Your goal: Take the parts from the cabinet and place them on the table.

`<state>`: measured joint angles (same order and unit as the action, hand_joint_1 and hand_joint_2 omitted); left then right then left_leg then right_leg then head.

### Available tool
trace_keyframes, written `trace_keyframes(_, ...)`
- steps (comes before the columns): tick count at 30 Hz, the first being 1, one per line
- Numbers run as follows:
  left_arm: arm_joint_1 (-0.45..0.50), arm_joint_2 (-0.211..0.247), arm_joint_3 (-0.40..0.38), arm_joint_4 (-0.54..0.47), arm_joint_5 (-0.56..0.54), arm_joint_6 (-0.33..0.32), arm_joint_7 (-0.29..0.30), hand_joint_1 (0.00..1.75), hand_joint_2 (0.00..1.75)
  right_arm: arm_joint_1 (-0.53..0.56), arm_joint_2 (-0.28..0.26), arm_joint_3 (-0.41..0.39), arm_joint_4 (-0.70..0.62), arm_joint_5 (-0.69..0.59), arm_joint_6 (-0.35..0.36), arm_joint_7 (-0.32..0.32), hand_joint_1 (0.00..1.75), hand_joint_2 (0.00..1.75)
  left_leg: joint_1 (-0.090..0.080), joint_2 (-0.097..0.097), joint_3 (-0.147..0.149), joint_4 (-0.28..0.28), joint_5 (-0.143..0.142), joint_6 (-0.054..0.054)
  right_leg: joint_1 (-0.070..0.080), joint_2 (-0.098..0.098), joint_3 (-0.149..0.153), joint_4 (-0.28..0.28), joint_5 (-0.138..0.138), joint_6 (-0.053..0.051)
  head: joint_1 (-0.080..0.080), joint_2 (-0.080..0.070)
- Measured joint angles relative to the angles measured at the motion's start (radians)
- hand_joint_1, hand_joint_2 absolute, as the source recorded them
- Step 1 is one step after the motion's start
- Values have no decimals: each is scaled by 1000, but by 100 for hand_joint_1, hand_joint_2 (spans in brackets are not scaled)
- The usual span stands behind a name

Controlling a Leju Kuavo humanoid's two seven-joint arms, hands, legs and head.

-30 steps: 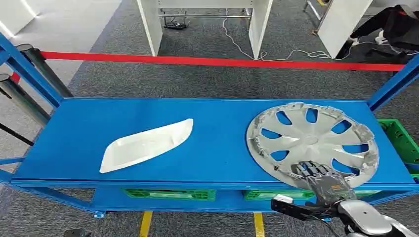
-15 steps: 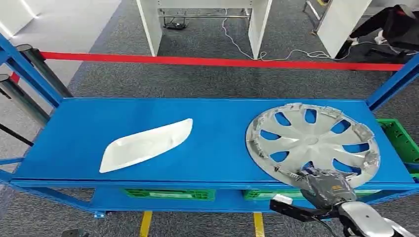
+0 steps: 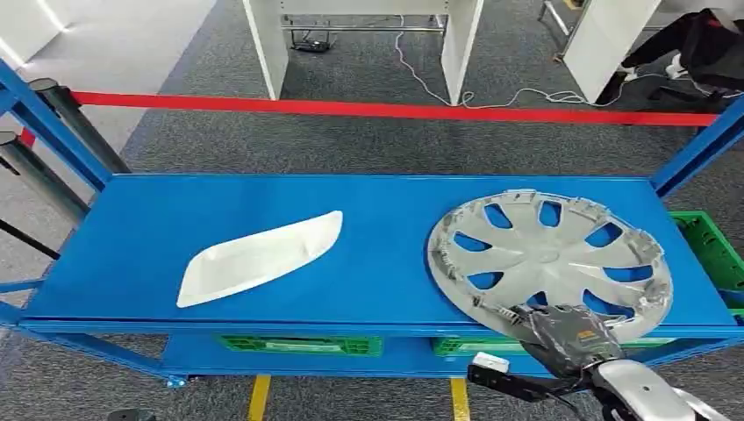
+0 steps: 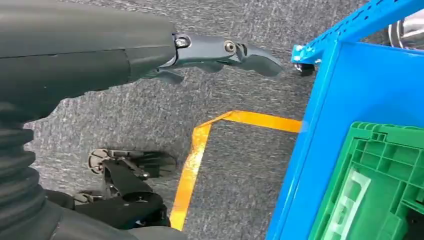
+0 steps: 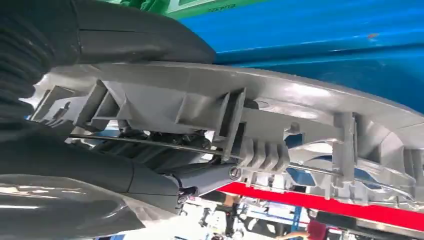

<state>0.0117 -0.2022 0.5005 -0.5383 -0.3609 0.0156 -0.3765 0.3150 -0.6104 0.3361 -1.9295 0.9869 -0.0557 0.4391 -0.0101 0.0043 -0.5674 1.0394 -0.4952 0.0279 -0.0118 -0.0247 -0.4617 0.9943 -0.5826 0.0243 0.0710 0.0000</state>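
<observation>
A silver hubcap [image 3: 548, 259] lies on the right side of the blue cabinet shelf [image 3: 132, 228], its near rim sticking out over the shelf's front edge. My right hand [image 3: 566, 333] grips that near rim. In the right wrist view the dark fingers [image 5: 200, 175] sit under the ribbed back of the hubcap [image 5: 300, 105]. A white curved part [image 3: 259, 257] lies on the left half of the shelf. My left hand [image 4: 220, 52] hangs over the grey carpet beside the cabinet's corner, fingers apart and holding nothing.
Green crates [image 3: 702, 241] sit on the lower shelf and to the right, one close in the left wrist view [image 4: 380, 185]. A red barrier tape [image 3: 351, 108] runs behind the cabinet. Blue uprights stand at both ends. Yellow tape [image 4: 200, 150] marks the floor.
My right hand's fingers have closed over the hubcap's near rim. The hubcap has slid slightly left and toward me, its near edge now past the shelf front.
</observation>
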Motion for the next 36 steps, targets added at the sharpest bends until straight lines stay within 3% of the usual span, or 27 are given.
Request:
trace_keyframes(11, 4, 0, 1, 2, 23, 10, -13, 0, 175, 4, 0, 34, -67, 69, -82, -37, 175, 175, 0, 0, 0, 0, 0, 0, 0, 0, 1, 0, 0, 0, 0, 0)
trace_keyframes(13, 9, -2, 2, 2, 24, 21, -21, 0, 175, 11, 0, 41, -105, 94, -169, -58, 175, 175, 0, 0, 0, 0, 0, 0, 0, 0, 2, 0, 0, 0, 0, 0)
trace_keyframes(16, 23, -8, 9, 2, 48, 15, -55, 0, 175, 36, 28, 45, -168, 170, -436, -157, 175, 175, 0, 0, 0, 0, -1, 0, 0, 0, 0, 0, -1, 0, 0, 0)
trace_keyframes(19, 36, -14, 20, 2, 58, 10, -74, 0, 175, 59, 58, 60, -219, 207, -547, -198, 175, 175, 0, 0, -1, 0, -1, 0, 0, 1, 3, 0, -1, 0, -1, 0)
trace_keyframes(30, 38, -19, 37, 2, 58, 8, -79, 0, 175, 73, 96, 80, -266, 226, -595, -223, 175, 175, 0, 0, 0, -1, -2, 0, 0, 0, 0, 0, -3, 0, 0, 0)
trace_keyframes(33, 40, -20, 47, 3, 55, 10, -90, 0, 175, 79, 136, 81, -291, 240, -621, -330, 175, 175, 0, 0, 0, -1, -2, 0, 0, 0, 0, 0, -3, 0, -1, 0)
trace_keyframes(35, 42, -21, 55, 3, 45, 7, -95, 0, 175, 76, 180, 53, -299, 196, -621, -438, 175, 175, 0, 0, 0, 0, -2, 0, 0, 0, 0, 0, -3, 0, -2, 0)
trace_keyframes(36, 41, -21, 57, 3, 37, 7, -98, 0, 175, 76, 209, 31, -299, 150, -621, -522, 175, 175, 0, 0, 0, 0, -2, 0, 0, 0, 0, 0, -3, 0, 0, 0)
